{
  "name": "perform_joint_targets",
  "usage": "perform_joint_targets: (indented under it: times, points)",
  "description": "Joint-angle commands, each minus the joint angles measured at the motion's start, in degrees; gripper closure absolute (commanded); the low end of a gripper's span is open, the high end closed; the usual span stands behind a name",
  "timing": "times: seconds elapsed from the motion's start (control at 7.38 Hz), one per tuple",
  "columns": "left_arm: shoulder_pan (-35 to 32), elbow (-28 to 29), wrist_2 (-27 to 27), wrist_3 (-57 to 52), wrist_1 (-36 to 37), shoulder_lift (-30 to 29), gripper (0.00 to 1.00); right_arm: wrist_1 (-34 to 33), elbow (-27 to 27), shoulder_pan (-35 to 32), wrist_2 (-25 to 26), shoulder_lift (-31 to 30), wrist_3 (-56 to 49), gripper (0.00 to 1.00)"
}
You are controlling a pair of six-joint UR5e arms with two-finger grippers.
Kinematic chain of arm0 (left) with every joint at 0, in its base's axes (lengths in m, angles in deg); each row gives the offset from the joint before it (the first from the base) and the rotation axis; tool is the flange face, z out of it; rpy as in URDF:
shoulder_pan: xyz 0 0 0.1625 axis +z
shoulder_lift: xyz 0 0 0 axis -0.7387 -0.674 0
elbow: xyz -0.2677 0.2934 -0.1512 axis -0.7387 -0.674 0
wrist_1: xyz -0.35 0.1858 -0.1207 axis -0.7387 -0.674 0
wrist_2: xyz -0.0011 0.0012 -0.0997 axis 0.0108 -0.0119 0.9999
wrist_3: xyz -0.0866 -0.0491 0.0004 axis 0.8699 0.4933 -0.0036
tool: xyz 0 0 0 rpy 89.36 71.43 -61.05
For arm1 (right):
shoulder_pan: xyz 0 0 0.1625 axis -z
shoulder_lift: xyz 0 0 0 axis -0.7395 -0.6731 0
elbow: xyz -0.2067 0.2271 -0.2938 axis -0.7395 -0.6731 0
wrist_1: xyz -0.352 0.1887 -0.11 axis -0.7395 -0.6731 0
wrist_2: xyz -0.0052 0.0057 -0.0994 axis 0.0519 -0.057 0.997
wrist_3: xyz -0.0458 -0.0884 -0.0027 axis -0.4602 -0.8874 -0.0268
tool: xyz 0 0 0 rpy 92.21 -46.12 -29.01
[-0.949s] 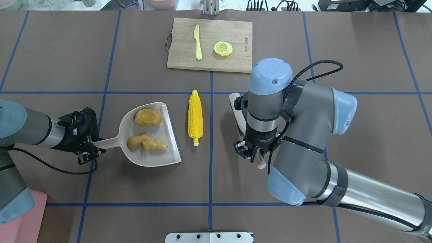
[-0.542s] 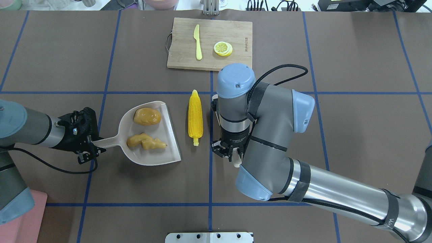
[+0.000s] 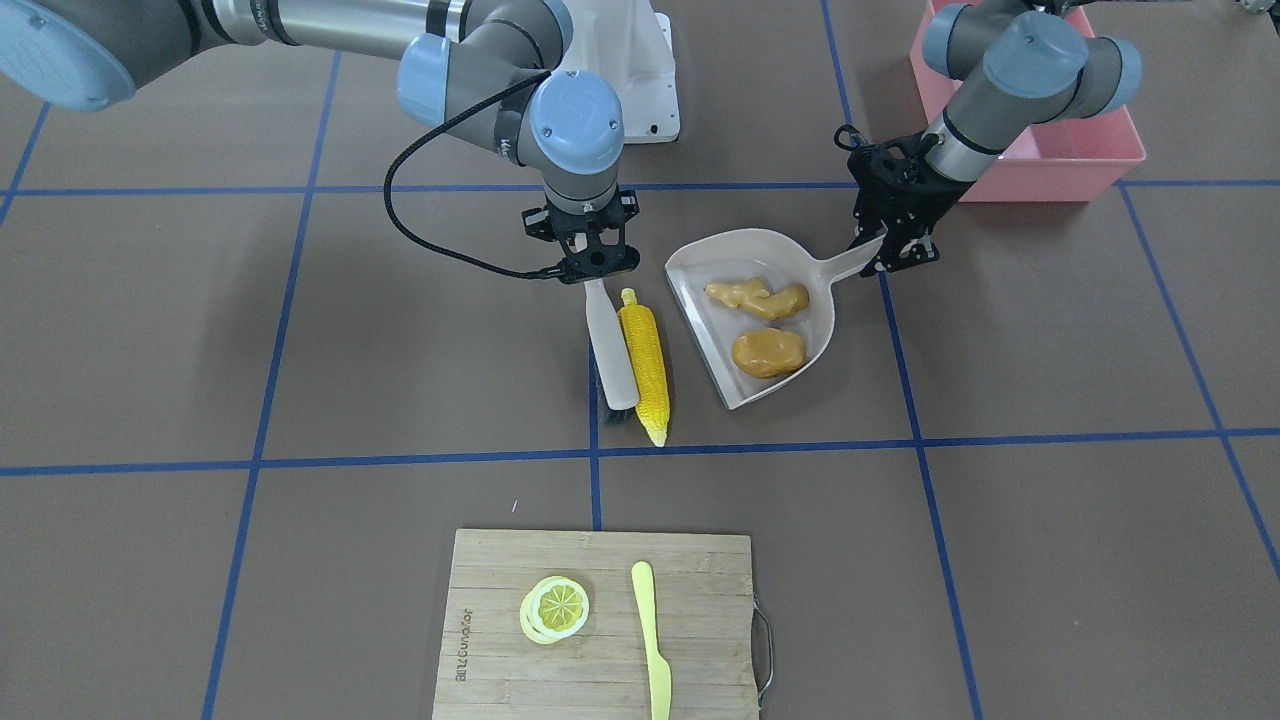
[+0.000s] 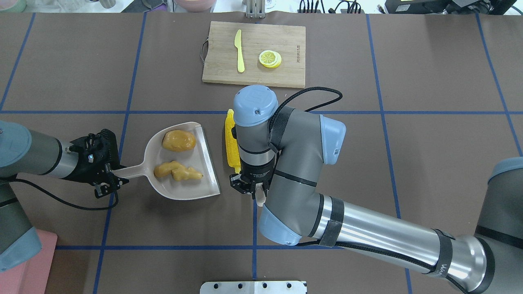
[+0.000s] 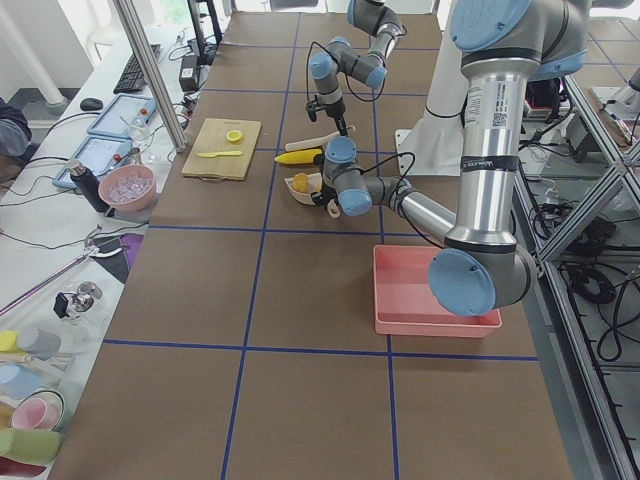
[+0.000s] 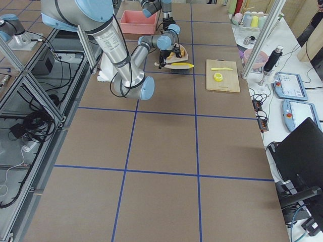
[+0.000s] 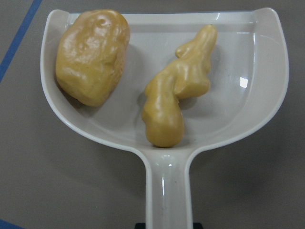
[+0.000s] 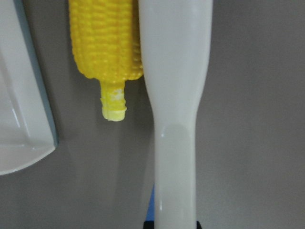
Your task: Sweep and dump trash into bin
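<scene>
overhead: from behind, downward | front: opposite, steep | wrists: close | shared: dustpan point(image 4: 182, 190)

You see a bright yellow corn cob point(image 3: 642, 365), ribbed with rows of kernels, just beside your black right claw point(image 3: 594, 275). The brush point(image 3: 610, 340) below that claw is cream-white with dark bristles. At your black left claw point(image 3: 893, 250), the dustpan point(image 3: 745, 250) is pale beige. In it, the potato lump point(image 3: 768, 352) is glossy orange-brown and the ginger root point(image 3: 757, 297) tan. Near that claw the bin point(image 3: 1060, 178) is pink. The table point(image 3: 300, 350) is brown, gridded with blue lines.
</scene>
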Motion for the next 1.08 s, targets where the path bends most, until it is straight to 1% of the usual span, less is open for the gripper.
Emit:
perform_joint_targets:
  times: [0.0, 0.54, 0.81, 0.95]
  points:
    - [0.0, -0.01, 0.07, 0.0, 0.09, 0.0, 0.97, 3.6, -0.24, 1.79, 0.02, 0.56, 3.86, 1.0]
    - [0.0, 0.07, -0.01, 0.0, 0.09, 0.0, 0.98, 6.79, -0.15, 2.94, -0.77, 1.26, 4.85, 1.0]
    - [0.0, 0.16, -0.01, 0.0, 0.09, 0.0, 0.98, 10.55, -0.41, 3.82, -1.04, 1.79, 4.94, 1.0]
    - [0.0, 0.16, -0.01, 0.0, 0.09, 0.0, 0.98, 11.96, -0.68, 4.08, -2.0, 2.31, 4.94, 1.0]
